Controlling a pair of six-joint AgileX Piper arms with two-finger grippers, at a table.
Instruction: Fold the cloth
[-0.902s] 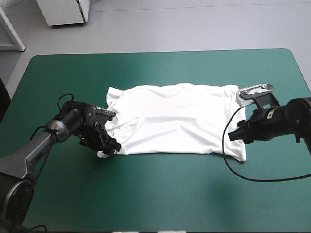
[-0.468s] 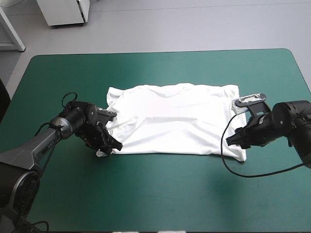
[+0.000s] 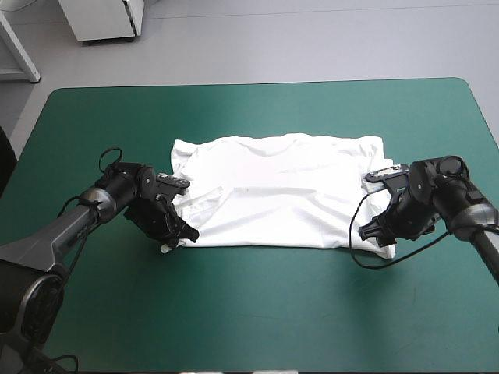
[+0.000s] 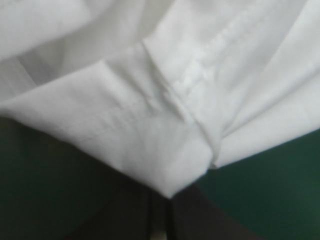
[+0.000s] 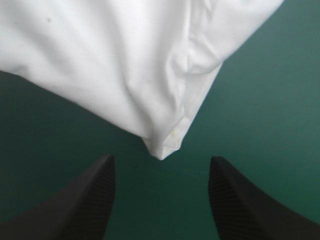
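The white T-shirt (image 3: 281, 191) is lying spread flat at the middle of the teal-green surface (image 3: 257, 319). The left claw (image 3: 181, 234) is gripping the shirt's near left corner, its black fingers (image 4: 200, 222) all but meeting on the cloth. The right claw (image 3: 374, 232) is standing open at the near right corner, whose tip is lying just ahead of the gap between its parted fingers (image 5: 90, 200).
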